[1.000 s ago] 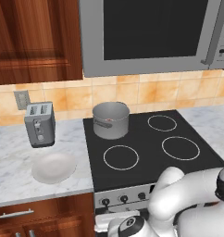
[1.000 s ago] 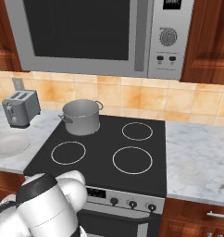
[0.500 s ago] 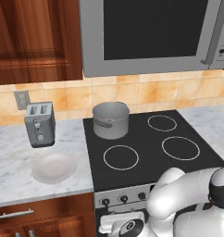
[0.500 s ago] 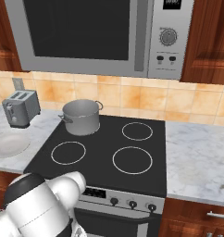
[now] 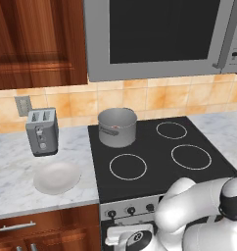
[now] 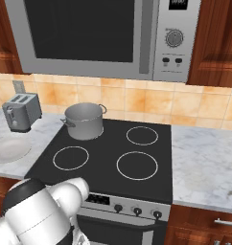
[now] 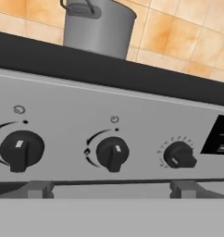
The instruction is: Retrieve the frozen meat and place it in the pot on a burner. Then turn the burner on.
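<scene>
Here, pot [image 7: 97, 25] sits well above open fingers [image 7: 109, 190].

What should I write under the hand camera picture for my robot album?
Up close at the stove's front panel: three dark knobs in a row, with the grey pot up on the cooktop behind.

A plain grey metal cylindrical pot [image 5: 117, 127] sits on the black stovetop's [image 5: 162, 162] ten o'clock burner. A round white plate [image 5: 56, 177] lies at six o'clock of the boxy grey toaster [image 5: 42, 131].

A grey marble countertop [image 5: 12, 176] is flanked by dark wooden cabinets [image 5: 37, 44]; orange tiled wall [image 6: 137, 103] is seen behind.
</scene>
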